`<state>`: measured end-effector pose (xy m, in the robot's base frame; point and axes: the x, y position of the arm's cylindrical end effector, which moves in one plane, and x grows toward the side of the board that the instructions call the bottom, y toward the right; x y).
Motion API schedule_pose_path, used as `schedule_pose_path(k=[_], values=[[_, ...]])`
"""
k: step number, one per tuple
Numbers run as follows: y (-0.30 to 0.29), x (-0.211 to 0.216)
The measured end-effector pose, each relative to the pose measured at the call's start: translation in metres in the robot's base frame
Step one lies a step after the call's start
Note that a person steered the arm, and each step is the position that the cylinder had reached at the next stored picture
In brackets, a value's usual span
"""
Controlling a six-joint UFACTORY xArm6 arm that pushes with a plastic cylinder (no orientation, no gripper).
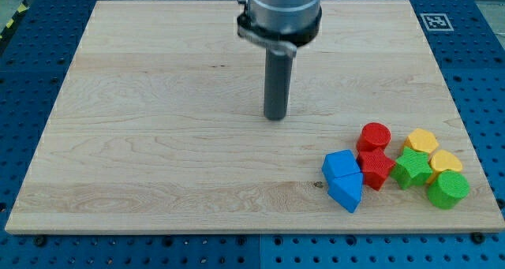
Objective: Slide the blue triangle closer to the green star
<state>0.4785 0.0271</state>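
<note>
The blue triangle [346, 192] lies near the view's bottom right, just below a blue cube [340, 163] and touching it. The green star [412, 168] sits to their right, with a red star [377, 169] between it and the blue blocks. My tip [275, 117] rests on the board up and to the left of the blue blocks, well apart from them and touching no block.
A red cylinder [374, 135] sits above the red star. A yellow hexagon-like block [422, 141] and a yellow heart-like block [446, 162] are right of it. A green cylinder [447, 189] is at the far right. The wooden board [158, 143] ends close below the cluster.
</note>
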Motion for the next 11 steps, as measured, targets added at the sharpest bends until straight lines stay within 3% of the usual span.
schedule_pose_path(k=[2,5,11], values=[[0.011,0.09],[0.019,0.119],[0.105,0.102]])
